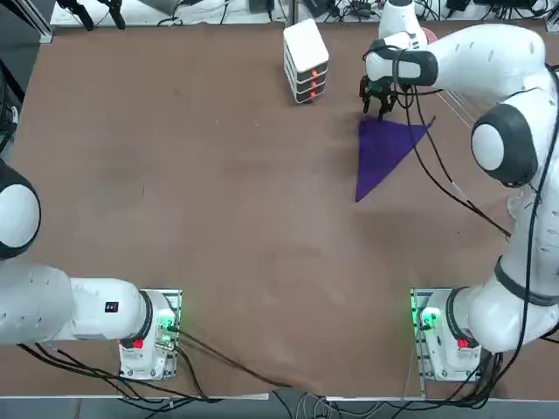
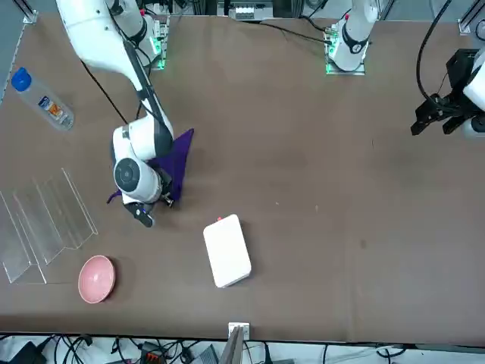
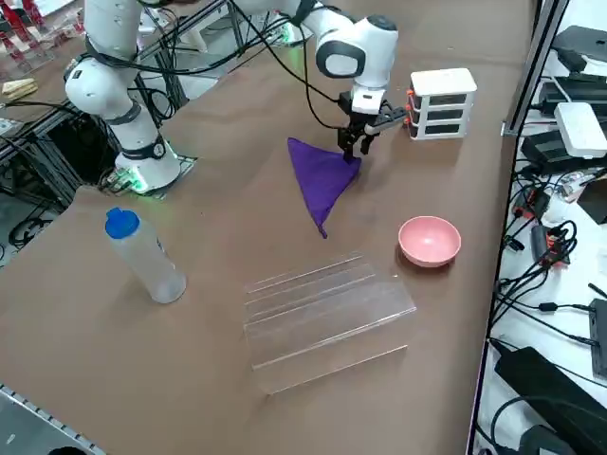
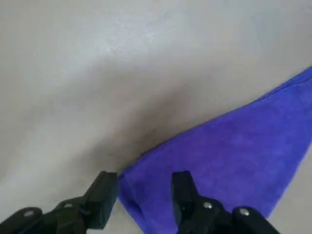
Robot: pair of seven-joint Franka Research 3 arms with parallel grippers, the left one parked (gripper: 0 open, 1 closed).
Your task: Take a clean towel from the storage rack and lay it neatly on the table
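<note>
The deep purple towel lies on the brown table as a flat triangle. None of it is on the see-through storage rack, which stands apart at the table's right side. My right gripper is low over the towel's far corner, near the white box. In the wrist view its two black fingers stand apart on either side of that corner, and the cloth lies flat between them.
A white stacked box with orange marks stands just left of the gripper. A pink bowl sits beside the rack. A water bottle with a blue cap is near the right edge.
</note>
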